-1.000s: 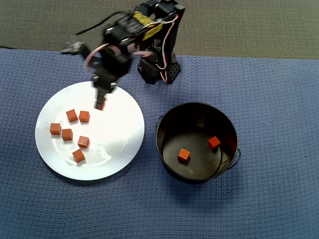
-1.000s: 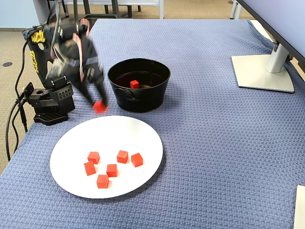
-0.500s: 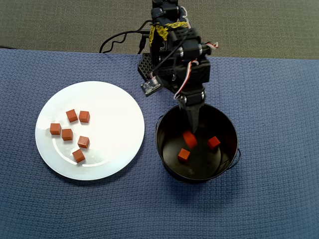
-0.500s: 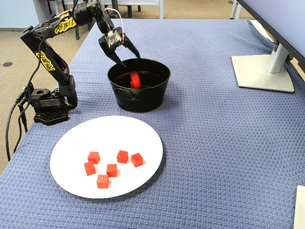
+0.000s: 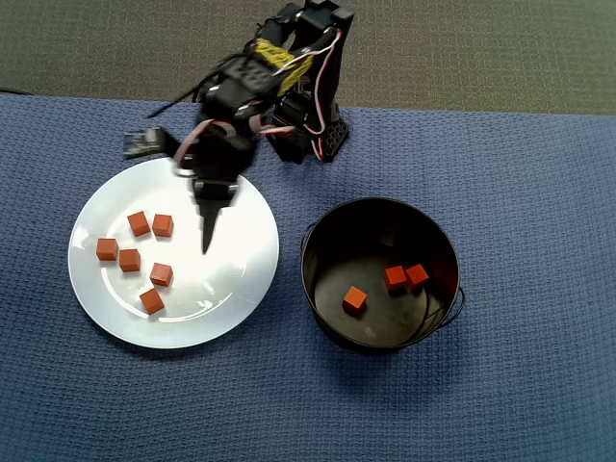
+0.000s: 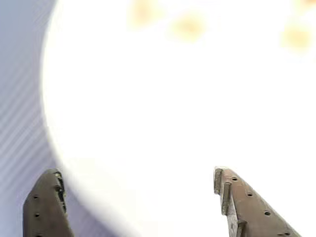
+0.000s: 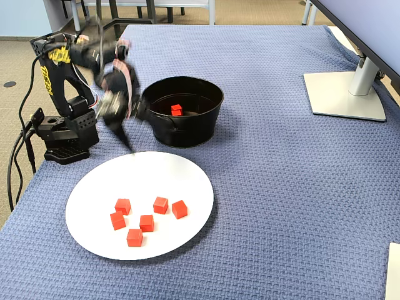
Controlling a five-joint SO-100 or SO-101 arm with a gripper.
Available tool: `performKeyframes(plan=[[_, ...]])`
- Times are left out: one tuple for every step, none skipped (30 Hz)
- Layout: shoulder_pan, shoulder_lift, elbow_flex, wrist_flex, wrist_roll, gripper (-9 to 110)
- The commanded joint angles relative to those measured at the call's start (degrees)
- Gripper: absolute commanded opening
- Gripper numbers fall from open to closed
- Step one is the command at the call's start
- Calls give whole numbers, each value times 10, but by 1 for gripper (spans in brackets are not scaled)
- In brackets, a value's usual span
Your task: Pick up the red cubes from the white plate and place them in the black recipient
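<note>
Several red cubes (image 5: 139,223) lie in a loose group on the left half of the white plate (image 5: 231,279), and the fixed view shows the same cubes (image 7: 160,204) on the plate (image 7: 162,175). Three more cubes (image 5: 395,278) rest on the bottom of the black recipient (image 5: 322,241), a round bucket (image 7: 187,131) right of the plate. My gripper (image 5: 206,239) hangs over the plate's right part, beside the cubes and apart from them. In the wrist view the gripper (image 6: 134,175) is open, with only the bright plate (image 6: 173,98) between its fingers.
The arm's base (image 5: 308,140) stands at the table's far edge, behind plate and bucket. A blue woven cloth (image 5: 500,385) covers the table. A monitor stand (image 7: 344,94) sits at the right in the fixed view. Cables (image 7: 19,162) trail beside the base.
The gripper carried a cube from the plate to the bucket and dropped it there. It has swung back over the plate, empty. The bucket now holds three cubes.
</note>
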Motion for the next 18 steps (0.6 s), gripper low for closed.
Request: performKeyframes(plan=[[67, -48, 25, -81, -49, 33], [77, -65, 26, -94, -48, 31], [86, -83, 23, -99, -41, 29], [94, -101, 15, -99, -28, 28], [103, -120, 3, -97, -8, 27], [108, -139, -14, -83, -1, 27], [112, -157, -31, -64, 2, 27], [115, -175, -48, -45, 1, 27], [116, -190, -63, -32, -2, 27], [116, -205, -73, -29, -2, 27], [116, -221, -83, -29, 2, 27], [116, -236, -93, -29, 5, 27], [115, -247, -100, -29, 7, 27], [115, -254, -105, -28, 7, 27], [115, -258, -109, -26, 8, 27], [116, -262, -112, -25, 6, 27], [117, -266, -115, -24, 4, 26], [118, -272, -118, -24, 1, 26]])
